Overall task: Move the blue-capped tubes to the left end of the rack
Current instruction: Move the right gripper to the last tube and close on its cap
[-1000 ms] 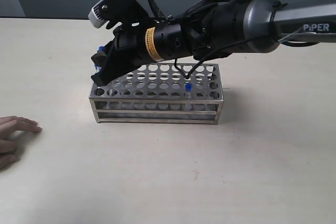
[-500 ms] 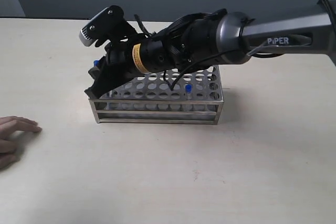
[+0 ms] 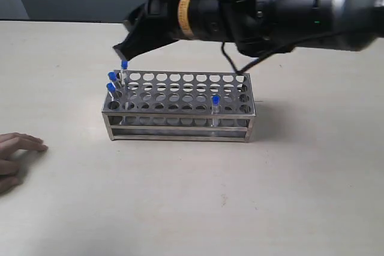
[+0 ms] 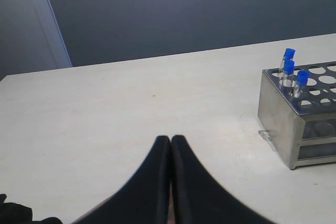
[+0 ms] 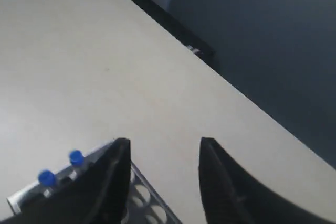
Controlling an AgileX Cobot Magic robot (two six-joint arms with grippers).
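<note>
Blue-capped tubes (image 3: 111,77): three stand in the left-end holes of the rack (image 3: 174,114), which sits mid-worktop toward the far edge; a fourth tube (image 3: 215,99) stands right of centre, in the nearest row, it seems. Left claw (image 4: 170,139), off to the rack's left, is pinched closed on nothing. Right claw (image 5: 164,142) hovers above the left trio, fingers spread, empty.

Four blue-capped tubes (image 3: 111,76) are standing in one steel rack (image 3: 180,129): three are clustering at the end nearest the surface's (image 3: 192,202) left edge, and one lone tube (image 3: 215,99) is sitting toward the other end. One person's hand (image 3: 15,157) is resting at the left edge.
</note>
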